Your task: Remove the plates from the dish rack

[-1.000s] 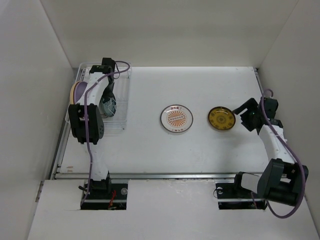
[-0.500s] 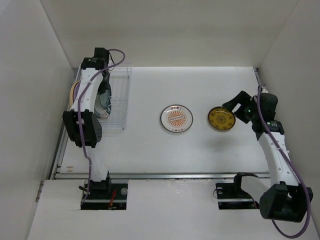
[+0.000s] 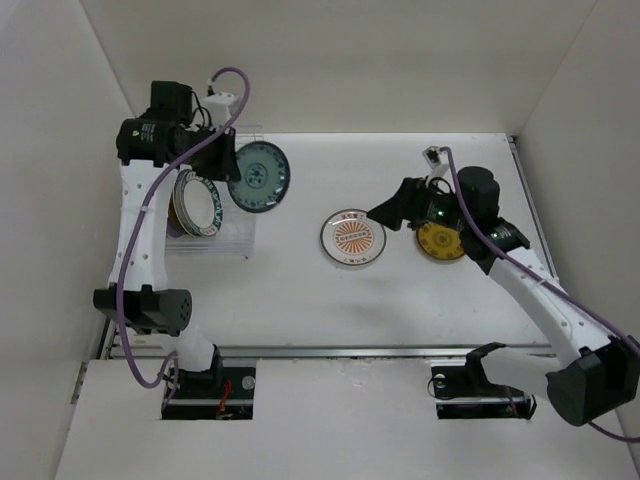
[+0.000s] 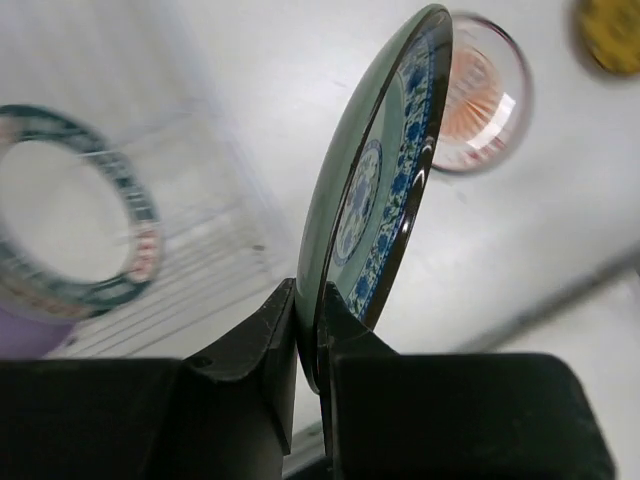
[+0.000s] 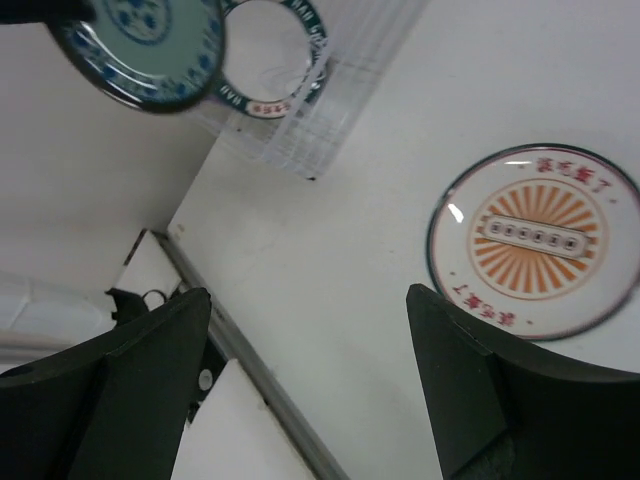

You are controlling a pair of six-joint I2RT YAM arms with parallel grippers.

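My left gripper (image 3: 230, 168) is shut on the rim of a teal plate (image 3: 259, 177) with blue patterning, holding it on edge in the air just right of the dish rack (image 3: 228, 243). In the left wrist view its fingers (image 4: 270, 340) pinch the teal plate (image 4: 385, 190) at its lower edge. A white plate with a teal rim (image 3: 196, 203) stands in the rack, with a purple-backed plate (image 4: 25, 330) behind it. A sunburst plate (image 3: 353, 238) and a mustard plate (image 3: 441, 242) lie flat on the table. My right gripper (image 3: 388, 212) hangs open and empty above the table by the sunburst plate (image 5: 535, 240).
White walls close in the table on the left, back and right. A metal rail (image 3: 330, 351) runs along the near edge, also seen as the rail (image 5: 250, 360) under my right gripper. Both arm bases sit below it.
My left arm has lifted the teal plate up out of the rack and swung it right. My right arm has moved left, from beside the mustard plate to near the sunburst plate.
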